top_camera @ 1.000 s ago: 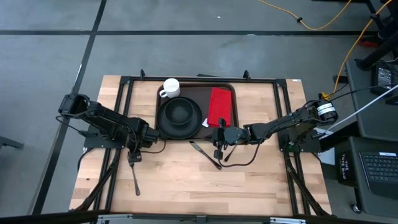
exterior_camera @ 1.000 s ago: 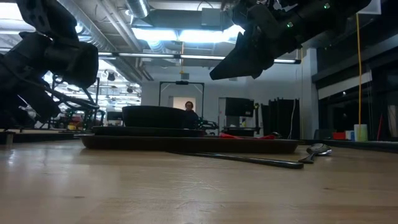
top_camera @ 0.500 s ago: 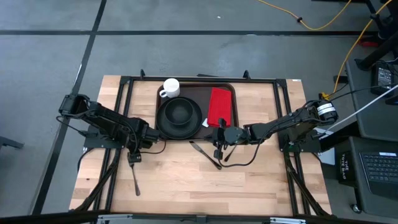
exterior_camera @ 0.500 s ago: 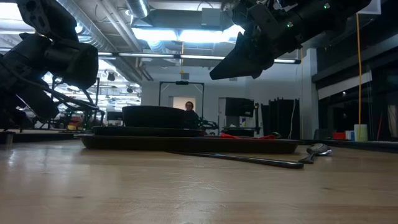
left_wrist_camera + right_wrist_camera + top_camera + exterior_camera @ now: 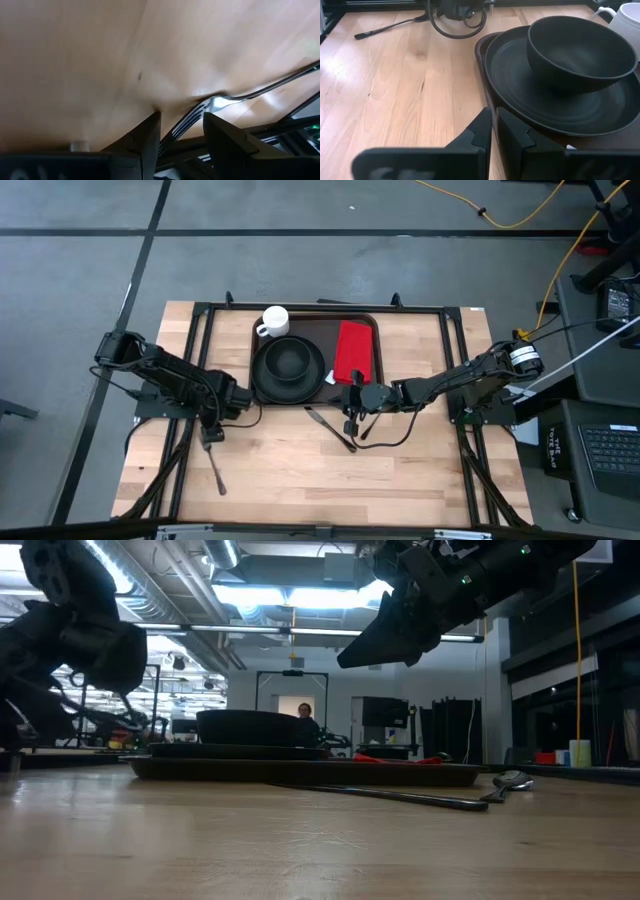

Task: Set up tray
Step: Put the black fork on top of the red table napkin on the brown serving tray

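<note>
The dark brown tray (image 5: 318,322) lies at the table's far middle. It carries a black plate (image 5: 262,383) with a black bowl (image 5: 290,360) on it, a white mug (image 5: 274,320) and a red napkin (image 5: 353,350). A fork (image 5: 215,470) lies on the wood left of the tray, and my left gripper (image 5: 211,434) is part open around its tine end. My right gripper (image 5: 350,418) hovers shut and empty above the table by the tray's near edge (image 5: 482,52). My left gripper has the fork's tine end (image 5: 192,117) between its two fingers (image 5: 150,135). The fingers slant down from the table's far side and close in on the head's two sides. The handle (image 5: 280,82) runs away from the fingers and rests on the table.
A knife (image 5: 400,796) and a spoon (image 5: 507,780) lie on the wood just near of the tray, under my right gripper. Black frame bars (image 5: 195,360) run along both sides of the table. Bare wood stretches across the near half.
My left gripper has shifted a little toward the table's near edge. The fork's tine end has swung with it while the handle's free end has stayed where it was.
</note>
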{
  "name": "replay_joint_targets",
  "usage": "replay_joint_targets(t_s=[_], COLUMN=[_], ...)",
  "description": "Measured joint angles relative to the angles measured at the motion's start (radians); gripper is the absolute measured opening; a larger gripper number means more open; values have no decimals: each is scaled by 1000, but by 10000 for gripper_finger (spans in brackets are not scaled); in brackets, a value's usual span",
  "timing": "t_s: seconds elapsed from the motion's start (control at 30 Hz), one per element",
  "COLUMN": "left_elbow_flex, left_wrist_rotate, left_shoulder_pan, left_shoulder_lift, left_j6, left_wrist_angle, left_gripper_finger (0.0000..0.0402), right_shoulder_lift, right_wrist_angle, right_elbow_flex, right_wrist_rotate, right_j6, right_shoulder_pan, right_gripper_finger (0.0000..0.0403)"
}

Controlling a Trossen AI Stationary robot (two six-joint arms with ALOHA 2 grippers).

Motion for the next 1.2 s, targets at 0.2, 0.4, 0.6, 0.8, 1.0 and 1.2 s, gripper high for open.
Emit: replay_joint_targets(t_s=[0.2,0.4,0.6,0.8,1.0,1.2], left_elbow_flex=[-14,-15,-15,-16,-17,-18], left_wrist_rotate=[2,-4,-6,-6,-13,7], left_shoulder_pan=[0,0,0,0,0,0], left_shoulder_lift=[0,0,0,0,0,0], left_j6=[-42,-42,-37,-33,-15,8], left_wrist_angle=[-3,-3,-3,-3,-4,-4], left_gripper_finger=[143,143,143,140,105,58], right_shoulder_lift=[0,0,0,0,0,0], right_wrist_angle=[0,0,0,0,0,0], right_elbow_flex=[0,0,0,0,0,0], right_wrist_rotate=[0,1,1,1,1,1], right_j6=[2,3,3,3,3,3], right_shoulder_pan=[0,0,0,0,0,0], right_gripper_finger=[32,32,32,32,32,32])
